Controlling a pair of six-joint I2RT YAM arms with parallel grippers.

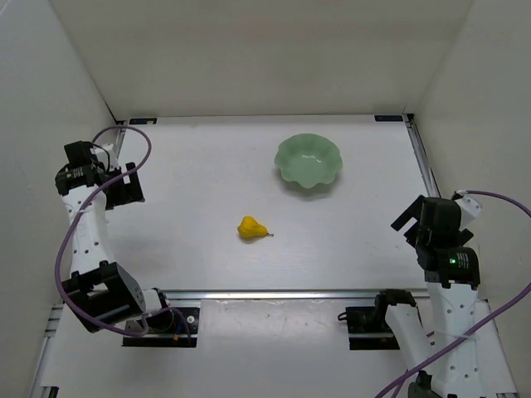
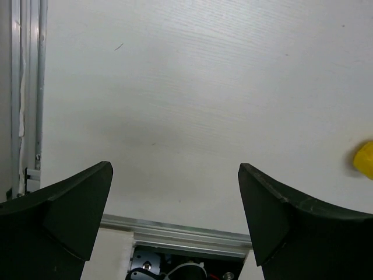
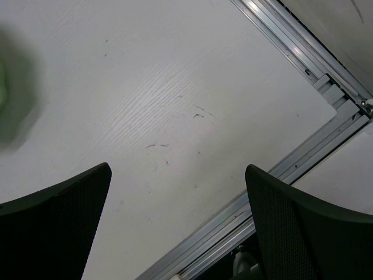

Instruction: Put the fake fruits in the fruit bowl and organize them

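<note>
A small glossy yellow pear-shaped fake fruit (image 1: pixel 252 227) with a thin dark stem lies on its side in the middle of the white table. Its edge shows at the right border of the left wrist view as a yellow fake fruit (image 2: pixel 365 158). The pale mint-green fruit bowl (image 1: pixel 309 162) with a scalloped rim stands behind and to the right of it; nothing shows inside. A green blur of the bowl (image 3: pixel 2 87) shows in the right wrist view. My left gripper (image 2: pixel 175 192) hangs open over the left side, far from the fruit. My right gripper (image 3: pixel 178 195) is open over the right side.
White walls enclose the table on three sides. An aluminium rail (image 1: pixel 274 293) runs along the near edge, with side rails at the left (image 2: pixel 26 87) and right (image 3: pixel 303 52). Purple cables (image 1: pixel 133 157) loop from both arms.
</note>
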